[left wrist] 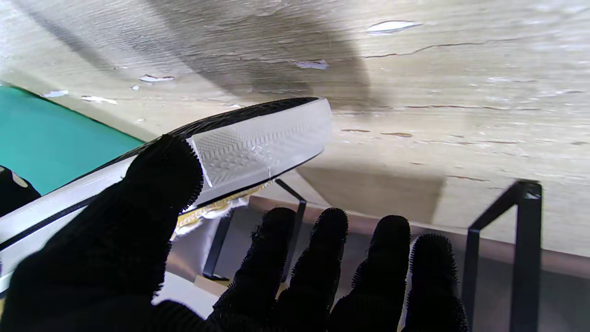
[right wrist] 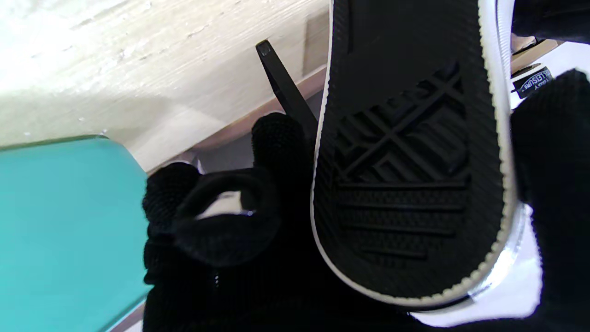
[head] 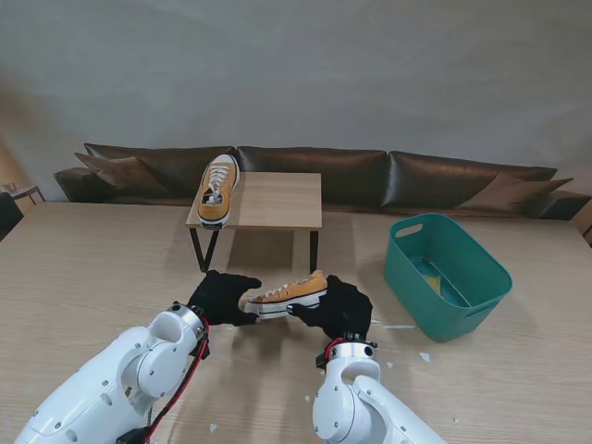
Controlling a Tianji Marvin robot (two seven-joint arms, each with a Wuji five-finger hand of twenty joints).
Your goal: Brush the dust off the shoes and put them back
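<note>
Right robot hand gripping one yellow shoe (head: 289,294) aloft over the counter (head: 83,277), left robot hand open at its toe. Second shoe (head: 217,190) on the small stand (head: 277,199). No brush visible; brushing apparently undone, return pending.

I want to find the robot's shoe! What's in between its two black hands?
In the stand view, a yellow sneaker with a white sole lies between the left hand and the right hand; only the right hand holds it.
</note>
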